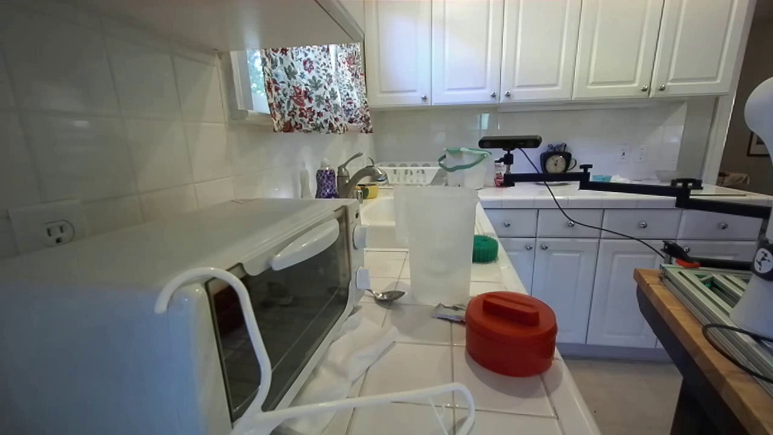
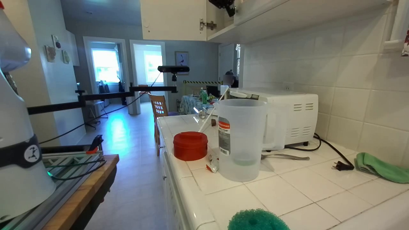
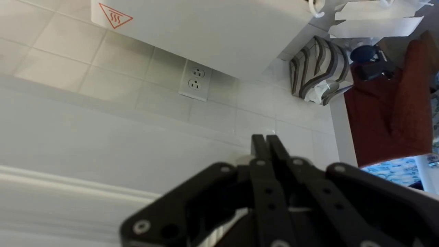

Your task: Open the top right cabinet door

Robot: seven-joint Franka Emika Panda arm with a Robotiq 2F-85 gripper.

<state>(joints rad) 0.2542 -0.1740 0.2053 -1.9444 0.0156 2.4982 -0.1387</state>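
Hand (image 3: 265, 137) narrow; upper cabinet door (image 2: 174, 19) open; red tub (image 2: 190, 147) lidded; frosted pitcher (image 2: 240, 137) upright, contents unclear.

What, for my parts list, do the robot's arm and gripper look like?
The arm is rounded and white, with a black band bearing a round white emblem; a dark cable loops by its base. The gripper is black, with slender fingers and pale round fasteners.

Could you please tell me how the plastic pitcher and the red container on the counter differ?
The pitcher is tall, while the red container is low and squat. The pitcher is frosted and whitish; the red container is solid red. No lid shows on the pitcher, whereas the red container has its lid on. Both stand upright on the white tiled counter.
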